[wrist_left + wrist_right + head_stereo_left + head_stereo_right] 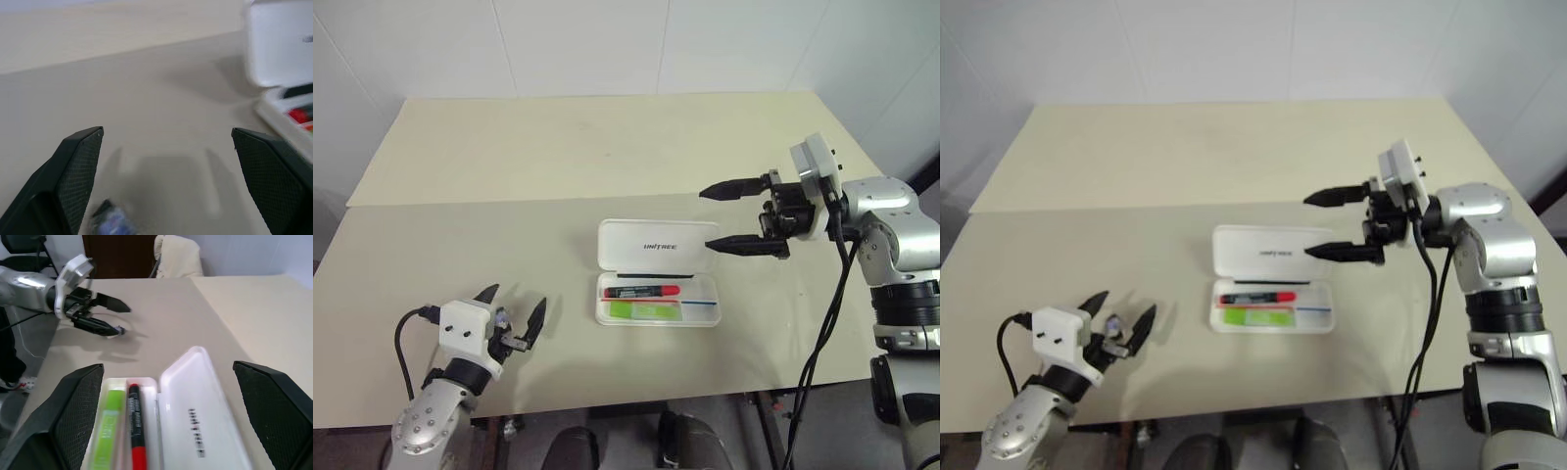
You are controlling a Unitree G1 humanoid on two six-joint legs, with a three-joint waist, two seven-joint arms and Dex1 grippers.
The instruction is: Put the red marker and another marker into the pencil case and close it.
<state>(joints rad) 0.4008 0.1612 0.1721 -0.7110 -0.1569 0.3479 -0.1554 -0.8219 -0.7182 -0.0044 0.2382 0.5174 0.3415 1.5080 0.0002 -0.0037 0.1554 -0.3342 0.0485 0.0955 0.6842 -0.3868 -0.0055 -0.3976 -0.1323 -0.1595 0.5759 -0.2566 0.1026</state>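
Inside: red marker (641, 291), black end (lime-green neighbour).

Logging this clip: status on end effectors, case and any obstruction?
Both end effectors, left and right, open, empty. Red marker and flat green item inside pencil case, lid open. Nothing blocking the lid.

Only thing I can actually read is "UNITREE", small dark letters on the open lid of the white pencil case (658, 247). The red marker (642, 291) lying inside has a dark label with some print on it, probably a brand name, but it's too tiny to make out.
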